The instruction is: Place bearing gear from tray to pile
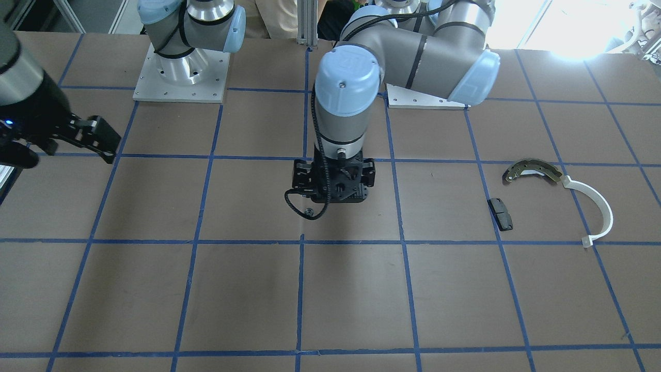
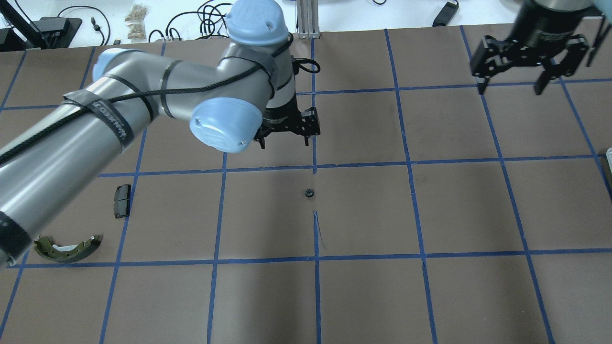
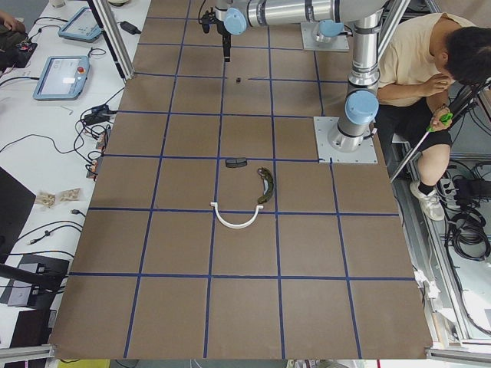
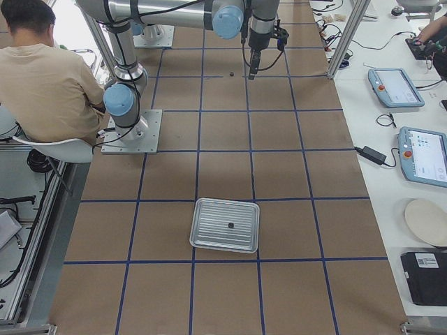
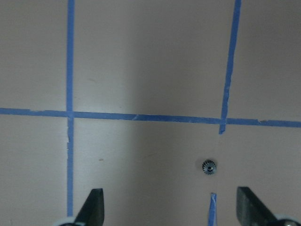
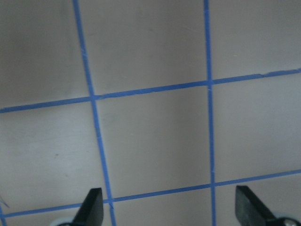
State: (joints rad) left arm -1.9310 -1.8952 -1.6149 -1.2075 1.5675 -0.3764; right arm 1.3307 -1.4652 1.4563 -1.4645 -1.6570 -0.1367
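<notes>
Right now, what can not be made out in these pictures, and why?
- The dark speck on the tray, exterior right view: too small to tell if it is a gear.
- The white arc, overhead view: almost all hidden behind the left arm.
- The left end effector, front-facing view: its tips are hidden under the arm.
- The loose gear, both side views: only a dot, teeth unreadable.

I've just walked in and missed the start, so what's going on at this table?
Neither arm holds anything. A small gear lies alone on the bare table, with the left pincer open above the table close by. The right pincer hovers open off to the side. The pile, a brake shoe, white arc and black pad, sits further to the robot's left; the tray holds another small dark part.
</notes>
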